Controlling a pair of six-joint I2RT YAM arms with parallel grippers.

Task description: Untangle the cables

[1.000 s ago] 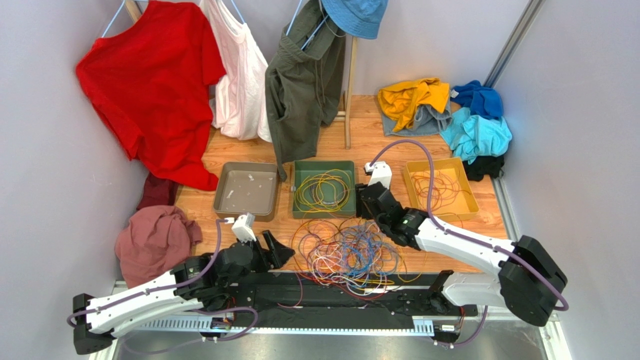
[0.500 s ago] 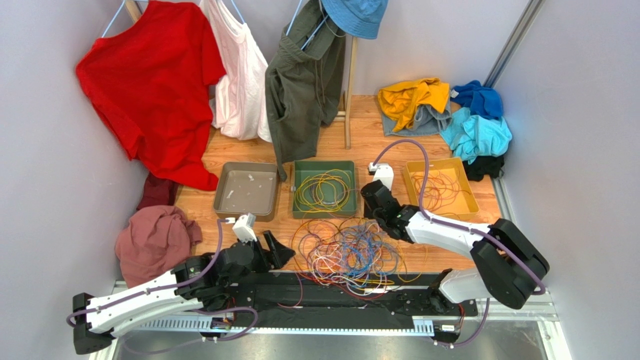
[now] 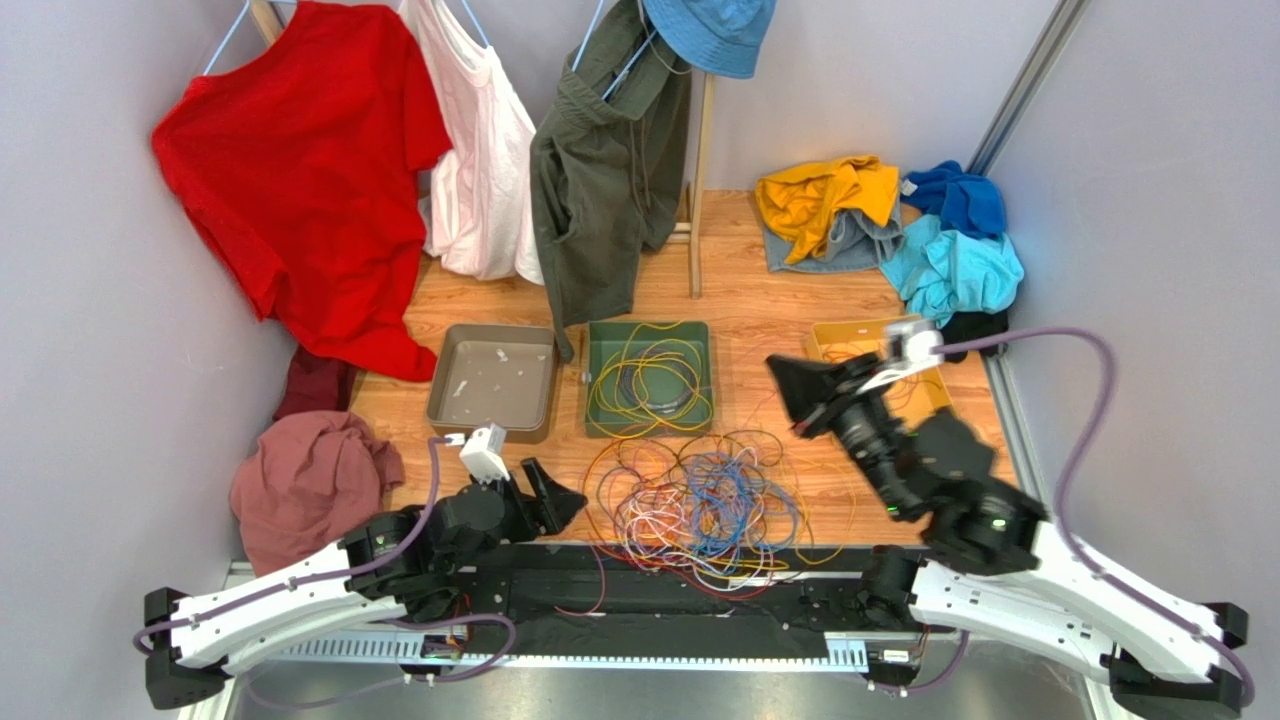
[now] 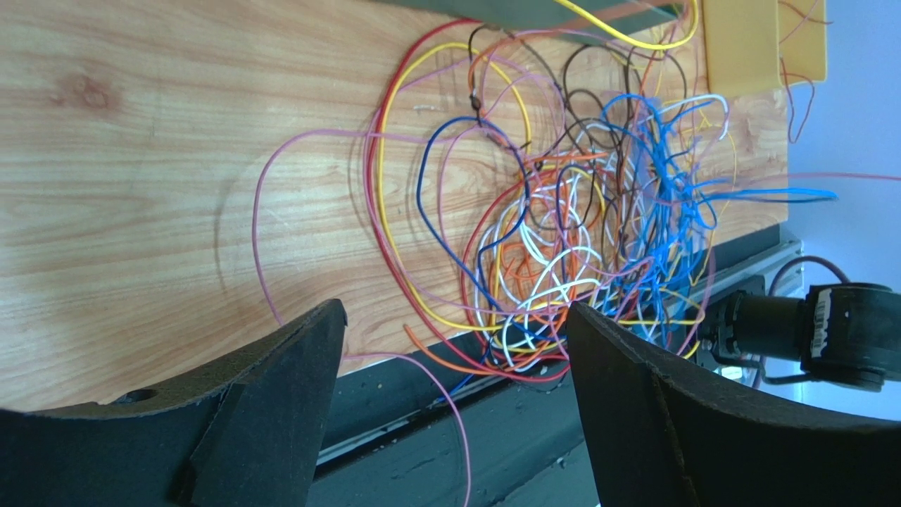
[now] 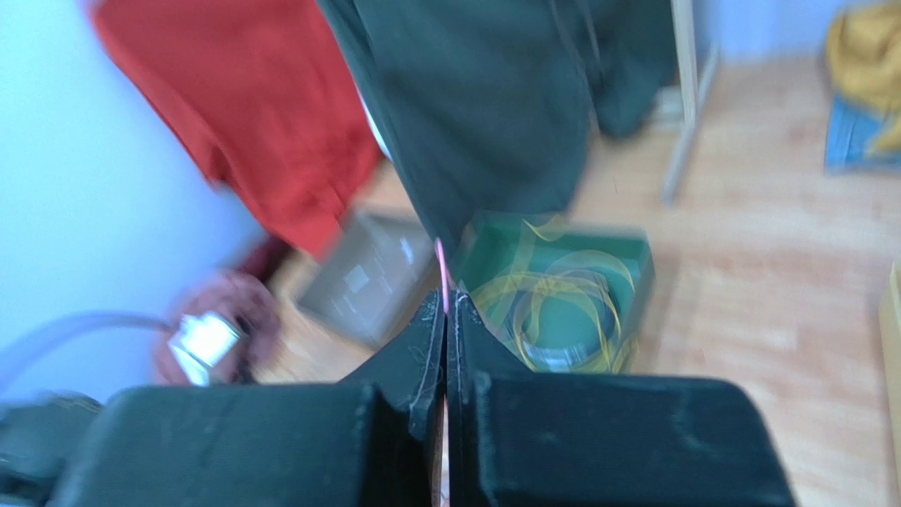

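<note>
The cables (image 3: 694,503) lie in a loose tangle of blue, orange, white, yellow and red at the tabletop's (image 3: 759,308) near edge. The left tool (image 4: 455,327) gapes beside it. The right tool (image 5: 444,306), held high, pinches a pink strand (image 5: 441,277).

The cables (image 3: 694,503) mix blue, yellow, orange, red, purple and white over a pale wood-grain table (image 3: 781,308). One pink cable (image 5: 441,264) shows against the right gripper's (image 5: 446,306) black fingers. Farther off, left to right, are a grey tray (image 3: 519,393), a green tray (image 3: 616,338) and a yellow tray (image 3: 836,339).
</note>
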